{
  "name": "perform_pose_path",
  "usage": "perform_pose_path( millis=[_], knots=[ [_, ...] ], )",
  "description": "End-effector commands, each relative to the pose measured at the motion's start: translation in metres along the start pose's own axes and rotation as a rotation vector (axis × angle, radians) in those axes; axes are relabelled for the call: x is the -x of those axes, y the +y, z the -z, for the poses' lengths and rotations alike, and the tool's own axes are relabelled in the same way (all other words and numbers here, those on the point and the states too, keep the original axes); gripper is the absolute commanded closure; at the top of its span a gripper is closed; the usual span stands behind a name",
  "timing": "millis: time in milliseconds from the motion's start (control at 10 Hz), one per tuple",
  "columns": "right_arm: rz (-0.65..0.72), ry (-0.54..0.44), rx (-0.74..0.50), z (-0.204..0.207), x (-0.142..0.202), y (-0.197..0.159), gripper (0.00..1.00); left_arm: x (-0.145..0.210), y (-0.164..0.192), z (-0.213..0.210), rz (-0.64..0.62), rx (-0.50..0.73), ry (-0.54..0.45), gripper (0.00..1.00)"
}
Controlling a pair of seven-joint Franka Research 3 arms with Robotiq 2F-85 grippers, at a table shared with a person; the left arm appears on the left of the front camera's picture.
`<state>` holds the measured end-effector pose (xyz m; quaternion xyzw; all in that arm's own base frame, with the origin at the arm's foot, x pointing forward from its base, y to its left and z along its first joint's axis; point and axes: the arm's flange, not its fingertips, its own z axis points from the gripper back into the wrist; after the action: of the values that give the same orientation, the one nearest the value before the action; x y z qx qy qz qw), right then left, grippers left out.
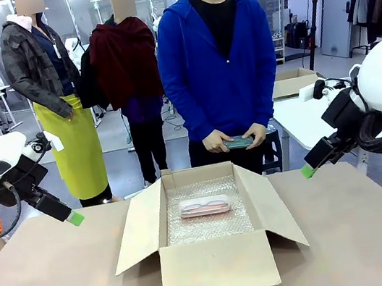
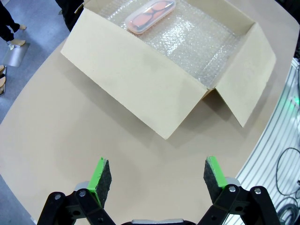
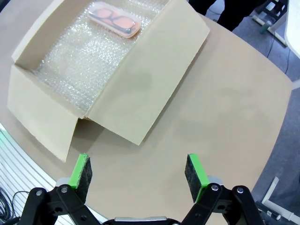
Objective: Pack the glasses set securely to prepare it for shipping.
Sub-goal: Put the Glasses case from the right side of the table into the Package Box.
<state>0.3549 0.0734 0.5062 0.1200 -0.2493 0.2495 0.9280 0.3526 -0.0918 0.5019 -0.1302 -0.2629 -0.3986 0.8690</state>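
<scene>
the pink case (image 1: 205,207) lies in the box (image 1: 219,267) at the centre of the front view, long axis left to right, midway between the left gripper (image 2: 156,174) and right gripper (image 3: 139,169), both wide open and empty, while the green case (image 1: 238,142) sits in the person's hands (image 1: 215,141) above centre, slightly nearer the right

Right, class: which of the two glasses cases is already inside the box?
The pale pink case, lying on the bubble wrap in the open box. The green case is held in the person's hands behind it.
</scene>
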Motion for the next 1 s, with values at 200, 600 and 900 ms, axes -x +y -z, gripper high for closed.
perform_pose_path(
  millis=[200, 600, 900],
  knots=[
    [-0.014, -0.012, 0.004, 0.0012, -0.0009, -0.0017, 0.00, 0.0013, 0.0009, -0.0014, 0.003, 0.011, -0.009, 0.00],
    [-0.014, -0.012, 0.004, 0.0012, -0.0009, -0.0017, 0.00, 0.0013, 0.0009, -0.0014, 0.003, 0.011, -0.009, 0.00],
    [-0.014, -0.012, 0.004, 0.0012, -0.0009, -0.0017, 0.00, 0.0013, 0.0009, -0.0014, 0.003, 0.011, -0.009, 0.00]
  ],
)
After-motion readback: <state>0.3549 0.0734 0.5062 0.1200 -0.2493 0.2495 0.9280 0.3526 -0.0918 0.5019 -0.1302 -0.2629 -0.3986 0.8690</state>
